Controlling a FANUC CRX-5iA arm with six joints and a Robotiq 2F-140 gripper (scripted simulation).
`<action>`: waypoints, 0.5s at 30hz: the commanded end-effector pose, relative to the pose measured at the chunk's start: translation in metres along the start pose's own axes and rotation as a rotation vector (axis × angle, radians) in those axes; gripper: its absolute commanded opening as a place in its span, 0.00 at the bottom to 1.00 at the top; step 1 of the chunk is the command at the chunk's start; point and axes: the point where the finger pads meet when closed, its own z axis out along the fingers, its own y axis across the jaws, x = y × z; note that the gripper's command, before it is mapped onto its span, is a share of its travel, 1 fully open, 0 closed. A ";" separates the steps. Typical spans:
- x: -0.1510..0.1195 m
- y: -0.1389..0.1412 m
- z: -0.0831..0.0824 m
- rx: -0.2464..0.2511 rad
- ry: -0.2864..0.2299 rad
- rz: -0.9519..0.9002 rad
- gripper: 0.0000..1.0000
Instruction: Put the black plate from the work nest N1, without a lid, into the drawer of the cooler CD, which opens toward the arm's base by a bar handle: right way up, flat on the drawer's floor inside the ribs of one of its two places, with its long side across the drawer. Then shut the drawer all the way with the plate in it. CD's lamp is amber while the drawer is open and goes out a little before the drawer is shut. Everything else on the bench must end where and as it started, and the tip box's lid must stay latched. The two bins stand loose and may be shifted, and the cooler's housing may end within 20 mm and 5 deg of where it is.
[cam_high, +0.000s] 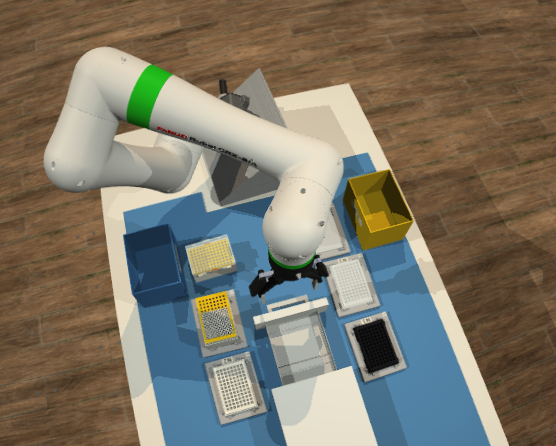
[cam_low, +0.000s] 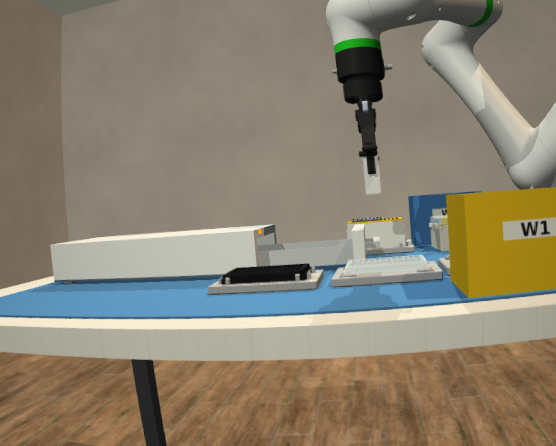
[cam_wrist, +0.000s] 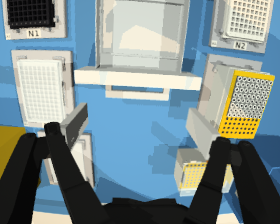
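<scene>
The black plate (cam_high: 375, 346) sits in its nest N1 (cam_high: 396, 368), untouched, on the table's (cam_high: 452, 320) blue mat just to the right of the cooler CD's open drawer (cam_high: 299, 345). I judge the drawer-opening step done: the drawer stands pulled out toward the arm's base, its floor and ribs bare, its white front and bar handle (cam_high: 287, 302) facing my tool (cam_high: 291, 283), and the amber lamp (cam_low: 259, 231) on the housing (cam_low: 155, 252) is lit. The tool hangs well above the handle end of the drawer with its fingers spread wide and nothing between them. Next I'd take it over to the right and farther from the base, square it across the black plate, come down and close on the plate's sides, then lift clear of the nest pegs before crossing to the drawer. What crowds that path: the clear plate (cam_high: 351, 284) in its nest sits just near-side of N1, right under my route, and the yellow bin W1 (cam_high: 378, 208) stands beyond it. On the drawer's other side are the yellow-rimmed tip box (cam_high: 216, 317), a white plate (cam_high: 235, 387), a lidded yellow plate (cam_high: 210, 256) and the blue bin (cam_high: 152, 263), all well apart from the pick. The drawer's raised front is what I must clear when carrying the plate in.
</scene>
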 end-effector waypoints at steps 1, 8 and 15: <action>0.000 0.000 -0.004 0.000 0.000 0.000 0.87; 0.000 0.000 -0.011 0.000 0.000 0.000 0.87; 0.000 0.000 -0.011 0.000 0.000 0.000 0.87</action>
